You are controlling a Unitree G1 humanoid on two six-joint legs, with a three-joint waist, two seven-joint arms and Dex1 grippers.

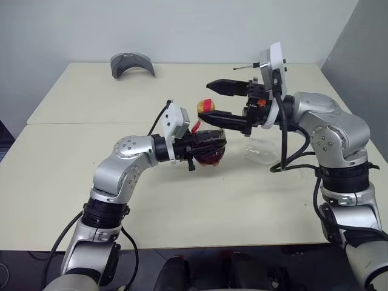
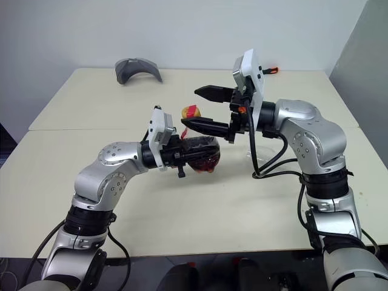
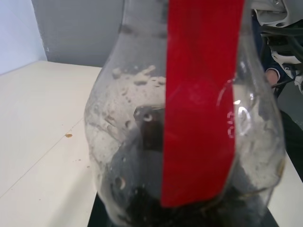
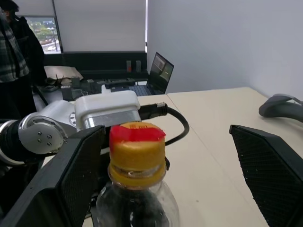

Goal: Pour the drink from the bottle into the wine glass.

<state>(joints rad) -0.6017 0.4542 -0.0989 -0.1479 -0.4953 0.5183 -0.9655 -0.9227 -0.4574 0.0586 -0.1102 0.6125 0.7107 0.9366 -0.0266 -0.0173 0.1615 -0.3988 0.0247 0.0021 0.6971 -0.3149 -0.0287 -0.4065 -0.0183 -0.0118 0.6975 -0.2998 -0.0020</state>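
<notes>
My left gripper (image 1: 203,143) is shut on the body of the bottle (image 1: 209,148) and holds it roughly upright above the middle of the table. The clear bottle (image 3: 128,118) carries a red strip (image 3: 199,104), and the dark drink (image 3: 142,203) sits low inside it. My right gripper (image 1: 204,100) is open, with one finger on each side of the yellow cap (image 4: 137,151) and a gap to both. The wine glass (image 1: 260,150) shows as a clear shape on the table beneath my right forearm, partly hidden by cables.
A grey curved object (image 1: 132,63) lies at the table's far left. A thin red-tipped tool (image 2: 273,71) lies near the far edge. The cream table (image 1: 73,182) has a seam across it. The right wrist view shows a person (image 4: 14,56) and a laptop (image 4: 158,71) beyond the table.
</notes>
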